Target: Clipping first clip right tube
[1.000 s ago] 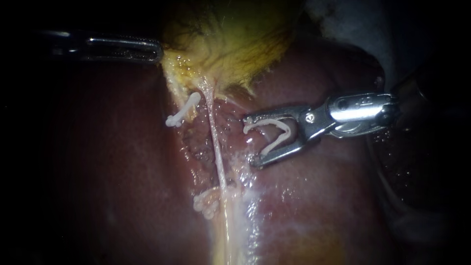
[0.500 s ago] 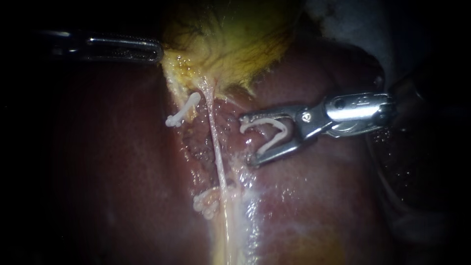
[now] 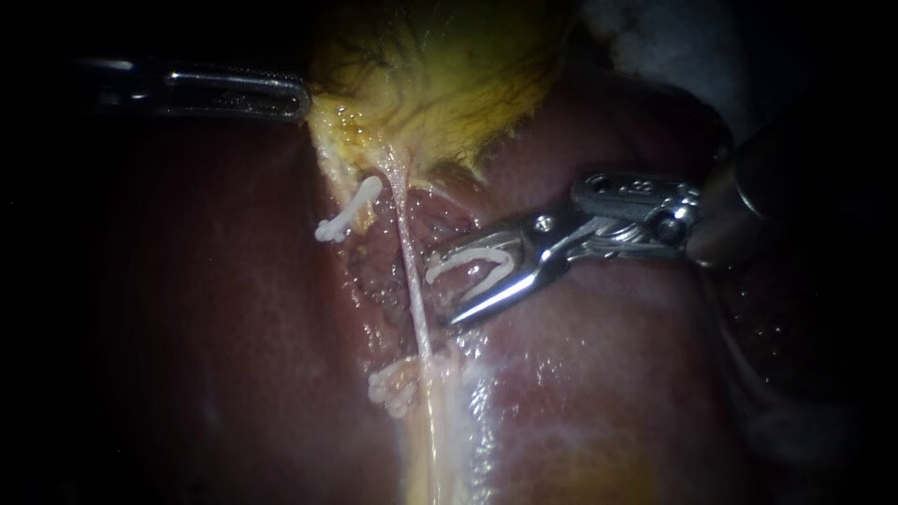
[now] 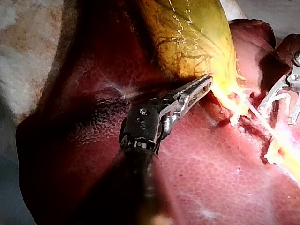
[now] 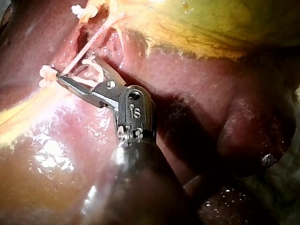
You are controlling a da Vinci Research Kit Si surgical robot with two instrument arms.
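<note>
The right instrument (image 3: 443, 288) comes in from the right. Its jaws are spread wide and hold an open white clip (image 3: 472, 269) between them, tips just beside a thin pale tube (image 3: 409, 262) on the liver (image 3: 234, 309). The left instrument (image 3: 301, 97) grips the gallbladder (image 3: 440, 84) at its edge.

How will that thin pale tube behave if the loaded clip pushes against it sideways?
The tube looks thread-thin and stretched straight below the gallbladder, so it would probably bow sideways, not resist. The wet shine around it suggests it may slide off the loaded clip. It likely tears easily.
</note>
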